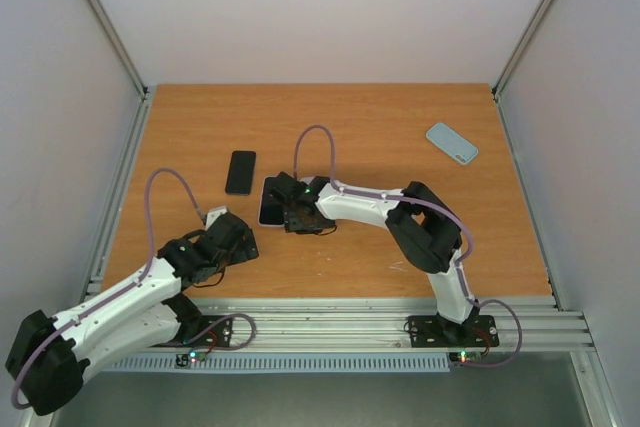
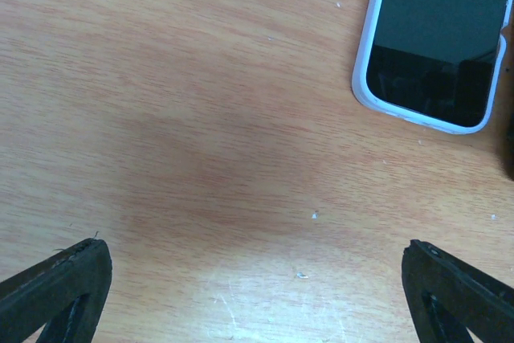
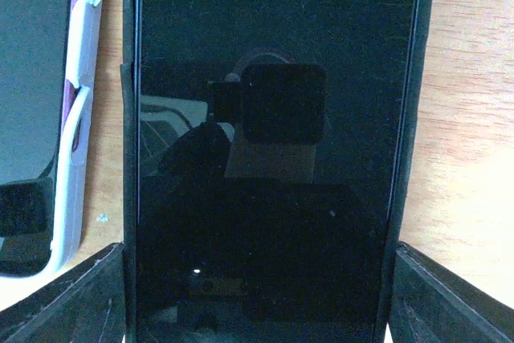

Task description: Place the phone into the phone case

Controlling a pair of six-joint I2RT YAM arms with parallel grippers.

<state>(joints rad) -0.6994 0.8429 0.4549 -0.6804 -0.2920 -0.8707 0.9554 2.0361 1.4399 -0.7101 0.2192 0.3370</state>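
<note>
My right claw is clamped on the phone by its long edges. The phone's glass is black and glossy, with a white case just beside it. My left claw hangs spread over open table.

Dark glass right across the middle of the frame: the black phone runs from the top edge down to the bottom, its screen mirroring a blocky square shape and a pale patch below it. The right gripper is straddling it, one dark finger in the lower left corner and the other in the lower right, jaws spread wide with the phone's sides just at their inner edges; actual contact can't be made out. Along the left edge lies a white-rimmed case with a grey-dark face, just beside the phone. Orange wood table shows at the right.
</note>
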